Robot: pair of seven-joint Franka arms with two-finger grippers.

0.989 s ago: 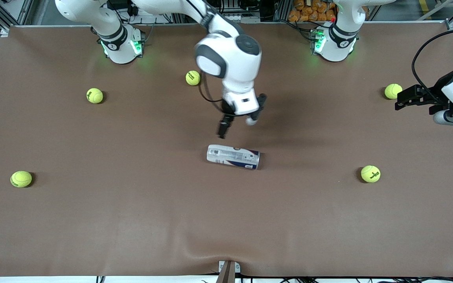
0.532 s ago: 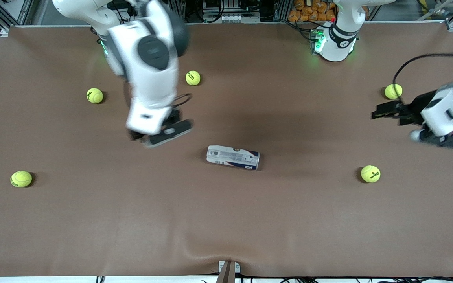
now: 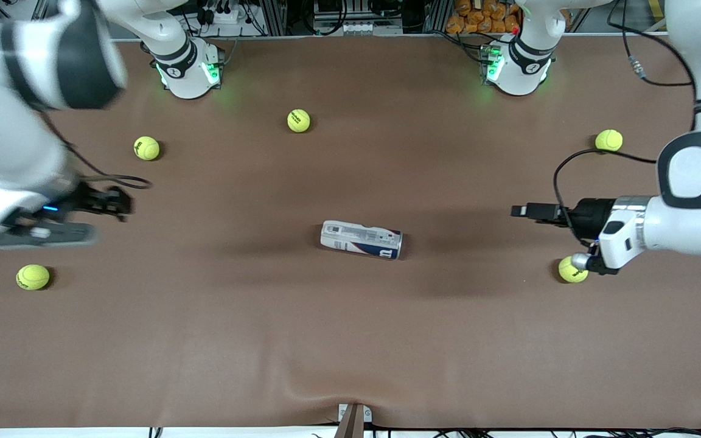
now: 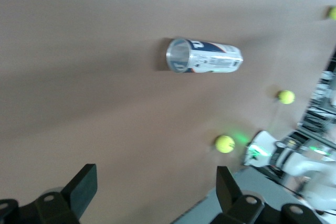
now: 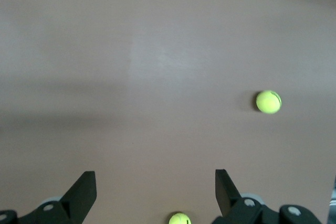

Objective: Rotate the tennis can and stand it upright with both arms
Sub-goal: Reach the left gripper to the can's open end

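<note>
Front view: the slim cylindrical tennis can [image 3: 361,239] with a white and silver label and a dark blue band lies on its side near the middle of the brown table [image 3: 350,340], its length running between the two arms' ends of the table, with neither arm touching it. In the left wrist view the tennis can [image 4: 203,56] shows an open silver mouth turned toward that camera. The left tool [image 3: 524,211] hangs over bare table toward the left arm's end, well apart from the can, its two black fingers [image 4: 81,190] spread wide and holding nothing. The right tool [image 3: 107,201] is over the table toward the right arm's end, also well apart from the can, with its fingers [image 5: 84,192] likewise spread and empty. Five yellow-green tennis balls lie scattered: one [image 3: 571,270] partly under the left wrist, one [image 3: 608,140] farther from the camera at that same end, one [image 3: 299,120] near the right arm's green-lit base [image 3: 189,70], one [image 3: 146,148] beside it toward the right arm's end, and one [image 3: 33,277] just below the right tool in this view.
</note>
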